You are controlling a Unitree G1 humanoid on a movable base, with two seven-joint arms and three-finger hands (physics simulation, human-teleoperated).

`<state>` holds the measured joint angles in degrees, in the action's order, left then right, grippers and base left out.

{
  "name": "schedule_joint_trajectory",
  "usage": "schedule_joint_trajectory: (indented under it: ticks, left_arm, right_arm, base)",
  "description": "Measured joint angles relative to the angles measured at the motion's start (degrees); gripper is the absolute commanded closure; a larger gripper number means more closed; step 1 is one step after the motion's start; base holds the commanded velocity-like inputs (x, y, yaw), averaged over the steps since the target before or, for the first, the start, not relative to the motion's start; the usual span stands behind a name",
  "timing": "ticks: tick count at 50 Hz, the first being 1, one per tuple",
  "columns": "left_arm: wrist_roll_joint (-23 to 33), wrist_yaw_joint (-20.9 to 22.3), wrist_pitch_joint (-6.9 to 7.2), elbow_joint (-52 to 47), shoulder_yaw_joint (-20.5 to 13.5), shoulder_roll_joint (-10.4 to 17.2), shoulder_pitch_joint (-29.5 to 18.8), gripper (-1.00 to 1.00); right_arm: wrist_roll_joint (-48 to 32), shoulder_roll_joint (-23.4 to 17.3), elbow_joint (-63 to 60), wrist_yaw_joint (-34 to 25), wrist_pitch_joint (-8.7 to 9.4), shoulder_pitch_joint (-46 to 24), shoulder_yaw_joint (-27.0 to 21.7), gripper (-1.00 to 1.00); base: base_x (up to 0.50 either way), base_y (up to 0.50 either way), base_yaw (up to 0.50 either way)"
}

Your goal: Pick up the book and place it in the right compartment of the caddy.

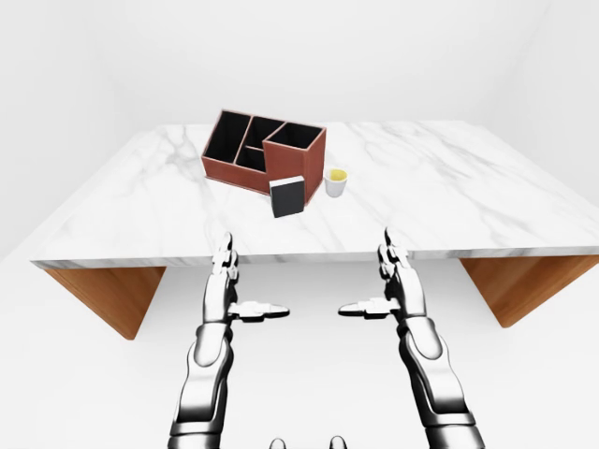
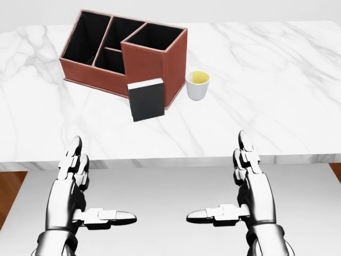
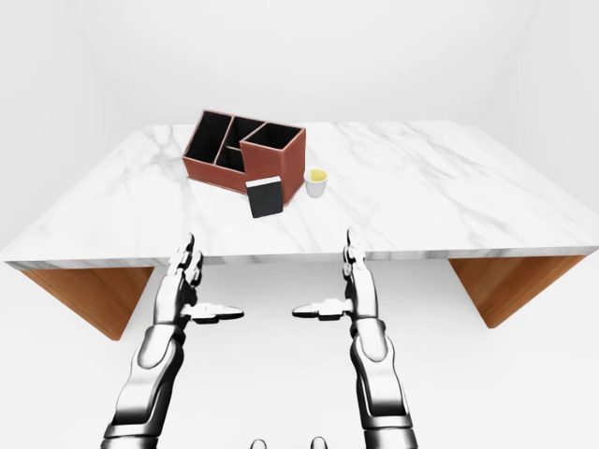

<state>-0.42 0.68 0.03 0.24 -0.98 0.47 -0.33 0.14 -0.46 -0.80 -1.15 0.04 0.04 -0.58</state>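
Note:
A black book point(image 2: 146, 100) with a white page edge stands upright on the marble table point(image 2: 266, 106), just in front of the tall right compartment point(image 2: 154, 37) of the reddish-brown caddy point(image 2: 90, 69). My left hand point(image 2: 80, 186) and right hand point(image 2: 240, 184) hover open below the table's near edge, thumbs pointing inward at each other, holding nothing. Both hands are well short of the book.
A small white cup point(image 2: 197, 85) with yellow liquid stands just right of the caddy, close to the book. The caddy has several black-lined compartments. Wooden table legs point(image 1: 112, 295) show under the top at both sides.

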Motion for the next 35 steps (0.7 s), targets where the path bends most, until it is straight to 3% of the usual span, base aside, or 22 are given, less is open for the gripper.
schedule_joint_trajectory:
  ticks: [9,15,23,35]
  left_arm:
    - [-0.54,0.64,0.07,0.19,-1.16,0.62,-0.66,-1.0]
    - [-1.04,0.94,0.86,-1.09,-1.92,0.99,-0.84,-1.0]
    - [-1.47,1.56,1.58,-3.34,-2.92,1.13,-0.67,-1.0]
    - [-1.62,2.2,1.42,-5.29,-4.04,1.76,-0.14,-1.0]
  right_arm:
    - [-0.36,-0.42,-1.76,-1.52,0.3,-0.11,-0.45,-1.0]
    - [-0.36,-0.63,-1.98,-2.28,-0.07,-0.57,-0.74,-1.0]
    - [-1.03,-1.23,-2.31,-2.83,-0.6,-1.02,-0.92,-1.0]
    - [-1.13,-1.1,-4.8,-3.73,0.52,-1.32,-1.01,-1.0]
  base:
    - [0.0,0.0,0.0]
    - [0.0,0.0,0.0]
    - [0.0,0.49,0.0]
    - [0.0,0.5,0.0]
